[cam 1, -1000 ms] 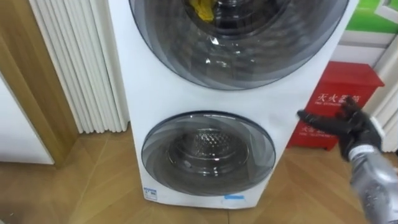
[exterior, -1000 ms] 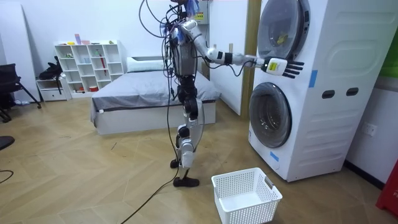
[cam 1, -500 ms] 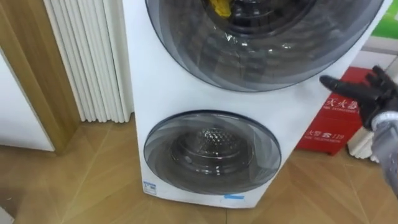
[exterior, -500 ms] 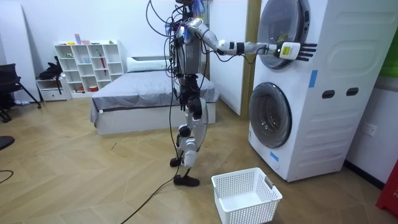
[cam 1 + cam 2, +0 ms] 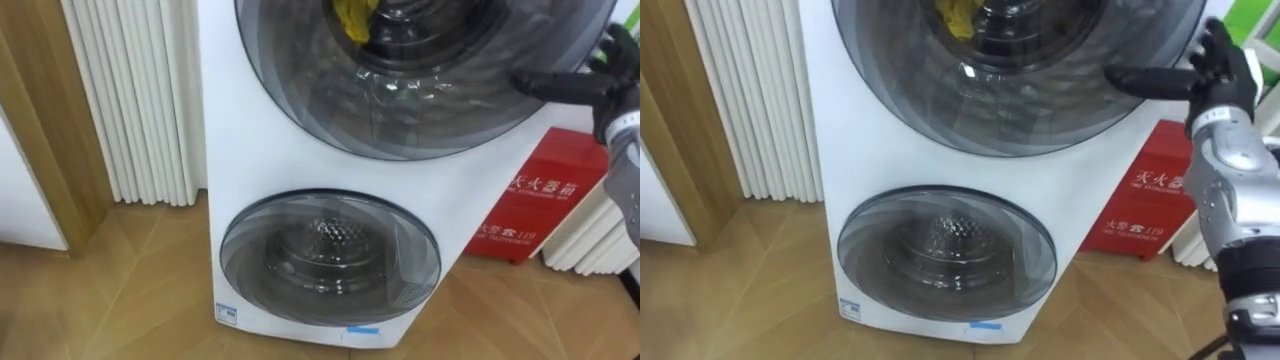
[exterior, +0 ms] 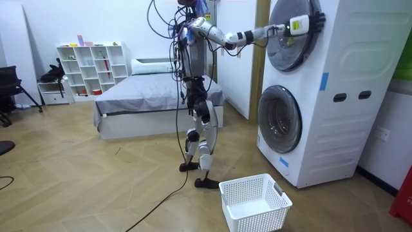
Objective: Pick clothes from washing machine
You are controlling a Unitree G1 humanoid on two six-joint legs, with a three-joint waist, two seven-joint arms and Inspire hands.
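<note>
Closest in the room view, a white laundry basket (image 6: 261, 219) sits on the wooden floor (image 6: 96, 187), just beside the robot's feet. The robot stands upright facing a stacked white washing machine (image 5: 240, 150), with its right arm stretched out to the top unit.

In the eye views, the round lower door (image 5: 330, 260) is closed, with a bare drum behind its glass. At the right rim of the upper door (image 5: 420, 90) is the right hand (image 5: 1222, 72), its fingers straight and spread and holding nothing. Whether it touches the glass cannot be told. A yellow garment (image 5: 352, 18) lies inside the upper drum, behind that door.

A red cabinet (image 5: 545, 200) stands on the floor to the right of the machine, and a white ribbed panel (image 5: 130, 100) and a wooden post (image 5: 45, 130) stand to its left. Farther back in the room are a grey bed (image 6: 148, 103) and a white cube shelf (image 6: 90, 67) against the wall.
</note>
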